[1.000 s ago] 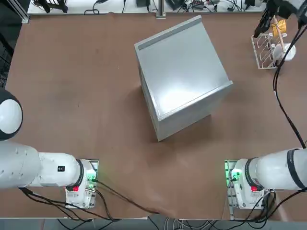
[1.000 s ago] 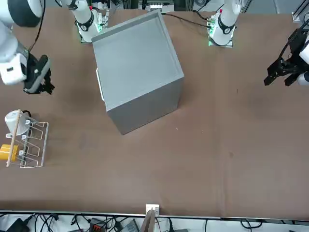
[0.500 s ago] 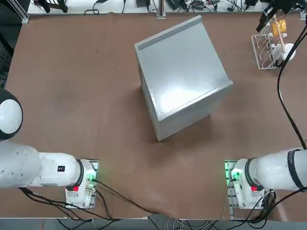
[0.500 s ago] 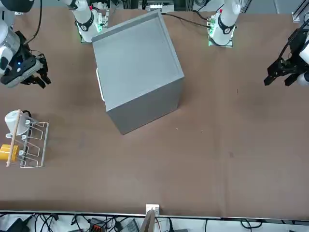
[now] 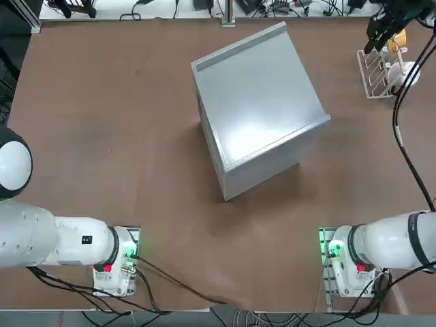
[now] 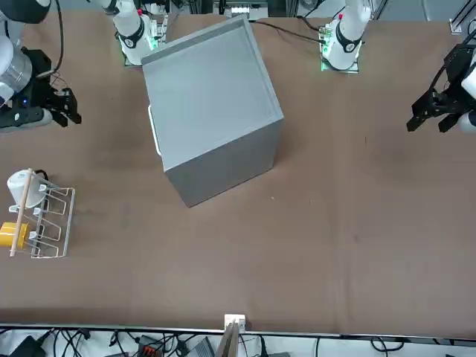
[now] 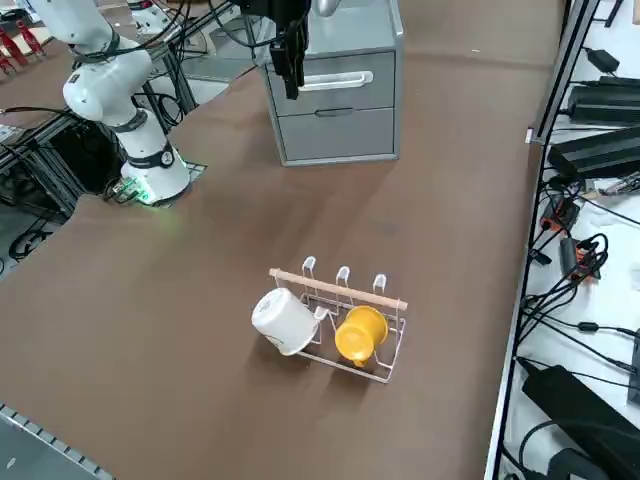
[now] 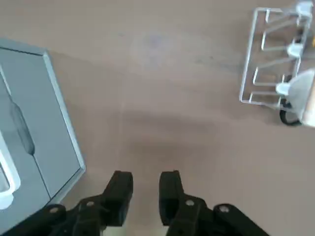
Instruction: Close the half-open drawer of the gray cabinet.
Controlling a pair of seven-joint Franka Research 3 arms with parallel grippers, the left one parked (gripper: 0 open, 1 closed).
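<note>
Cabinet [image 5: 255,109] is sitting mid-surface, turned at an angle. Its drawers [image 7: 335,83] are facing the robot's right, fronts looking flush. Right hand [image 8: 145,189] is hanging over bare brown surface [image 5: 102,122] between cabinet and wire rack [image 7: 345,315], fingers [image 8: 120,189] a narrow gap apart, gripping nothing. Rack is carrying a white cup [image 7: 283,320] and yellow cup [image 7: 360,333]. Cables [image 7: 580,260] are trailing beyond the surface's edge.

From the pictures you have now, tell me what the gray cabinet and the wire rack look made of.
Gray cabinet: smooth matte gray panels with a soft sheen, painted metal or laminate, I cannot tell which. Wire rack: thin white wire, likely coated metal, under a wooden-looking rod. The right gripper hangs between them.
</note>
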